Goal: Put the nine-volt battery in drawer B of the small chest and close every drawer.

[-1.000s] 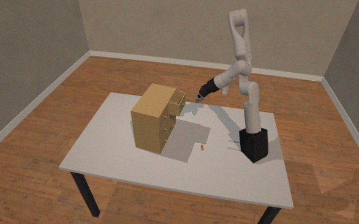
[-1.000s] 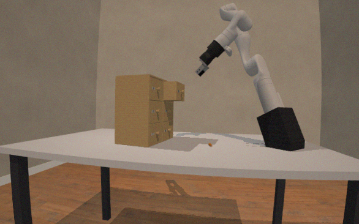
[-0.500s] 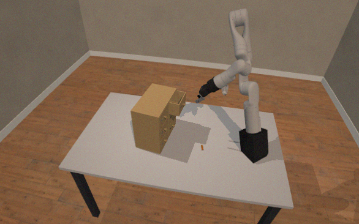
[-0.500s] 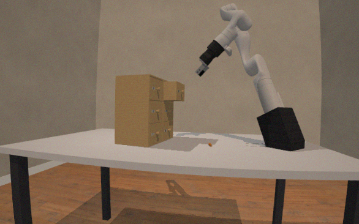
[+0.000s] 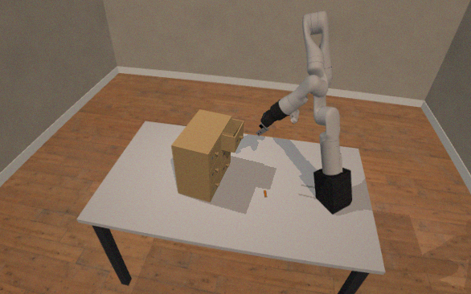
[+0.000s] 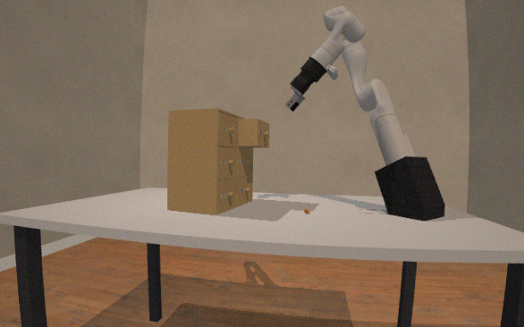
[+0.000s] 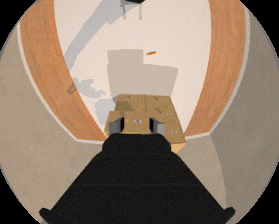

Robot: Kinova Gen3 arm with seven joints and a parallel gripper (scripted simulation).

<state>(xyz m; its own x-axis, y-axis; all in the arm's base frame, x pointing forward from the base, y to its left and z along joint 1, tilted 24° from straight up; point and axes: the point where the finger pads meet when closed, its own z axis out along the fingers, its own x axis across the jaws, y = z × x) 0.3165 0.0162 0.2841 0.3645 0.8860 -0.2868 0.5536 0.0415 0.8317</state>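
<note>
A small wooden chest (image 5: 201, 154) stands on the white table, with two columns of three drawers. One top drawer (image 5: 232, 134) is pulled partly out and looks empty; it also shows in the exterior view (image 6: 254, 132). The nine-volt battery (image 5: 265, 193), small and orange, lies on the table between the chest and the arm's base, and shows in the exterior view (image 6: 307, 211) and the wrist view (image 7: 150, 51). My gripper (image 5: 261, 130) (image 6: 294, 104) hangs open and empty in the air, to the right of and above the open drawer. The drawer marks are too small to read.
The arm's black base (image 5: 333, 189) stands at the table's right side. The chest's shadow falls on the table between the chest and the battery.
</note>
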